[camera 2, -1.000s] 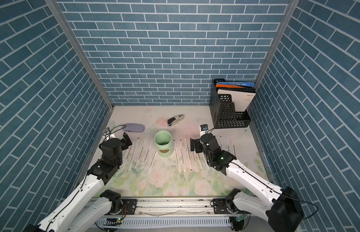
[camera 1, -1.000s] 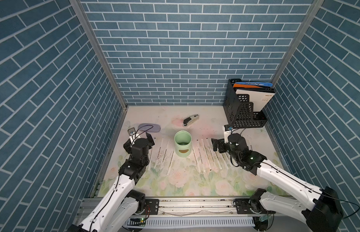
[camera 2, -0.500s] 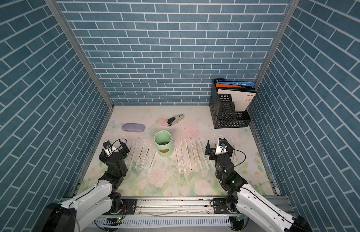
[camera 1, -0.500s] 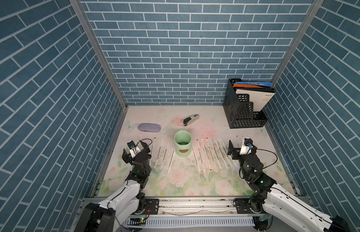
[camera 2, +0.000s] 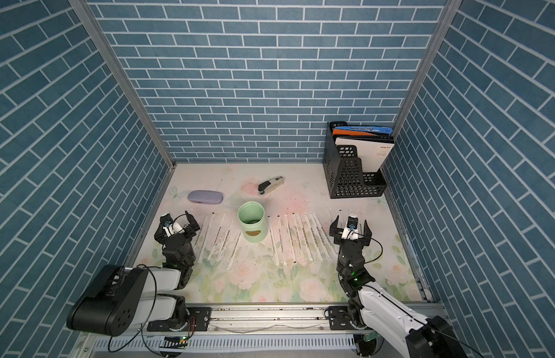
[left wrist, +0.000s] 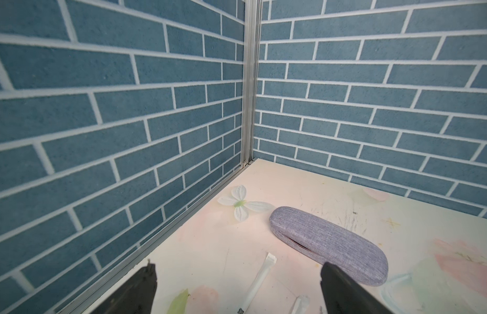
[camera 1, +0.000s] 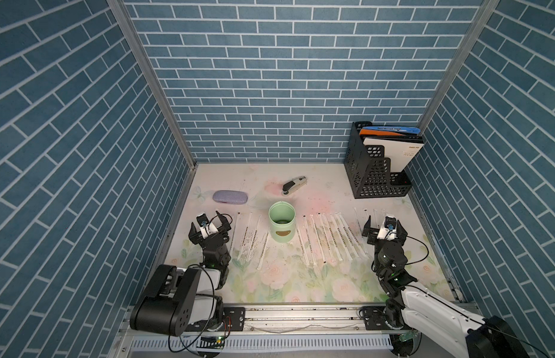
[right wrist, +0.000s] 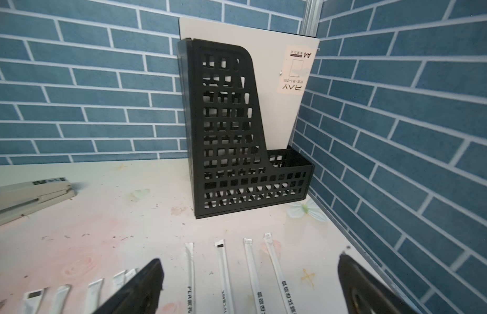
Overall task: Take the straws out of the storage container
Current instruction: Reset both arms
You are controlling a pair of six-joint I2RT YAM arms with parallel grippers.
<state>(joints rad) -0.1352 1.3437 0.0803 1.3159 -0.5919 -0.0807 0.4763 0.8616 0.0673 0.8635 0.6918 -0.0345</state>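
Observation:
The storage container [camera 1: 281, 224] [camera 2: 251, 224], a mint-green cup with a brown oval label, stands upright mid-table, and no straw sticks out of it. White wrapped straws [camera 1: 329, 238] [camera 2: 301, 238] lie flat in rows to its right, and more straws [camera 1: 251, 238] lie to its left. My left gripper [camera 1: 207, 225] [left wrist: 238, 269] is open and empty, left of the left row, over one straw [left wrist: 260, 277]. My right gripper [camera 1: 384, 227] [right wrist: 250, 262] is open and empty above the rightmost straws [right wrist: 222, 271].
A purple glasses case [camera 1: 229, 197] [left wrist: 326, 244] lies behind the left gripper. A stapler [camera 1: 294, 185] [right wrist: 27, 195] lies behind the cup. A black perforated file holder [camera 1: 375, 173] [right wrist: 237, 152] with folders fills the back right corner. Brick walls close three sides.
Both arms have drawn back toward the front edge, away from the cup, and their grippers now sit at the outer ends of the straw rows. Both stay open and empty.

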